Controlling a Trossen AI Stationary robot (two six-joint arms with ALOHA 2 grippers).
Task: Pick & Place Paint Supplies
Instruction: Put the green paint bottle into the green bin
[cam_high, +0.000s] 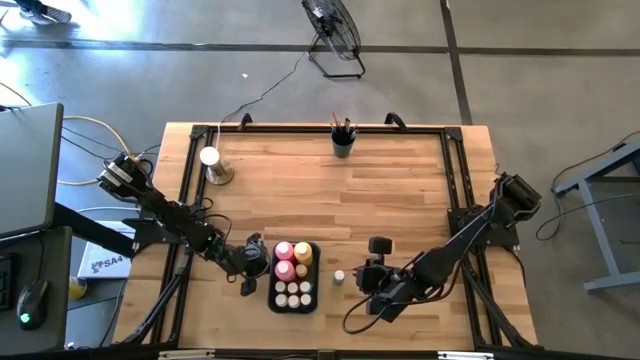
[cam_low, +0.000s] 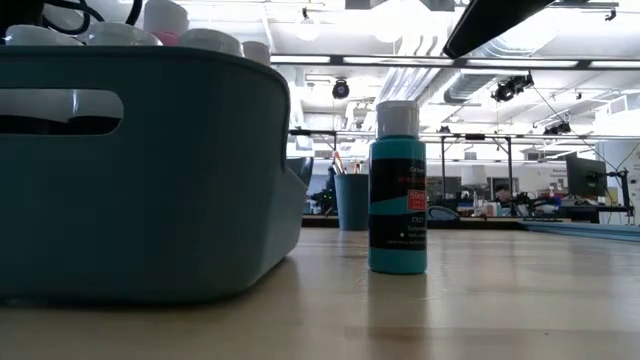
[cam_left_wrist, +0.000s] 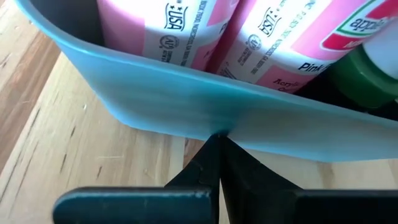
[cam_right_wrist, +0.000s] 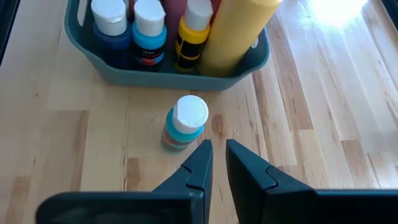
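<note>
We see the right claw (cam_right_wrist: 215, 163) hanging low over the worktop (cam_high: 400, 190) with its two dark fingers parted by only a narrow slit, gripping nothing; just ahead of its tips stands a small teal paint bottle (cam_right_wrist: 185, 123) with a smooth white cap, upright on the wood and apart from the fingers. The left claw (cam_left_wrist: 219, 163) is fully closed, its tapered fingertips pressed together and meeting the outer wall of the grey-blue plastic bin (cam_left_wrist: 186, 93), with nothing between them. That bin is a smooth, round-cornered tub with a handle slot in its side. Inside it we make out two tall pink squeeze bottles (cam_left_wrist: 180, 28) with glossy printed labels, a tall yellow squeeze bottle (cam_right_wrist: 239, 28), and small white-capped paint bottles (cam_right_wrist: 149, 31) in blue, yellow and green. The teal bottle sits just beside the bin, between it and the right claw. The worktop is pale wooden planking with visible grain. Both arms reach in from the outer edges, bent at the elbow and angled toward the bin near the front. A dark cup of paintbrushes (cam_high: 343, 140) stands at the far edge.
</note>
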